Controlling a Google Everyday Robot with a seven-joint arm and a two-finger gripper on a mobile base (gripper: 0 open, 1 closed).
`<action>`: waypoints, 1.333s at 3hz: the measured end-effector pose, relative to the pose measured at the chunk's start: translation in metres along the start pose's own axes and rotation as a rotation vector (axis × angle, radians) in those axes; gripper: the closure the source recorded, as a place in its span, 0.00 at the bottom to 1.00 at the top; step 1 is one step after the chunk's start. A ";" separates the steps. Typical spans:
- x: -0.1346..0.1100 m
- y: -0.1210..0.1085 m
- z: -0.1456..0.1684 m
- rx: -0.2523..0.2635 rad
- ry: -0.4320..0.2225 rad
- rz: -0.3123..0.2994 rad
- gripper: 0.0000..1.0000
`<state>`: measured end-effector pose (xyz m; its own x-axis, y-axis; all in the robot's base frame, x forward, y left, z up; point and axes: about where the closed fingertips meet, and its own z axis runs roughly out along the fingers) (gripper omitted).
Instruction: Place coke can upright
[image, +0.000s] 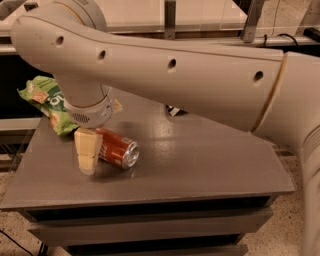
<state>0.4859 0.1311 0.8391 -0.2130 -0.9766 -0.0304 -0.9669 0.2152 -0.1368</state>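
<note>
The coke can (119, 149) lies on its side on the grey table (200, 160), its silver end facing front right. My gripper (101, 134) hangs from the big white arm (165, 75) right over the can's left end. One cream finger (88, 150) stands in front of that end, touching or almost touching it. The other finger (116, 105) shows only as a small tip behind the can. The gripper is open and the can rests on the table between the fingers.
A green snack bag (45, 102) lies at the table's back left corner, just behind the gripper. A dark blue and white snack bag (173, 110) peeks out under the arm at the back. The table's front edge (150, 197) is near.
</note>
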 end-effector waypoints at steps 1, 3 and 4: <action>0.008 -0.001 0.007 -0.019 0.022 0.028 0.18; 0.005 0.007 -0.001 -0.075 0.004 -0.039 0.65; 0.007 0.008 -0.025 -0.076 -0.055 -0.163 0.87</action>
<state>0.4734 0.1255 0.8625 -0.0468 -0.9965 -0.0687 -0.9963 0.0516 -0.0690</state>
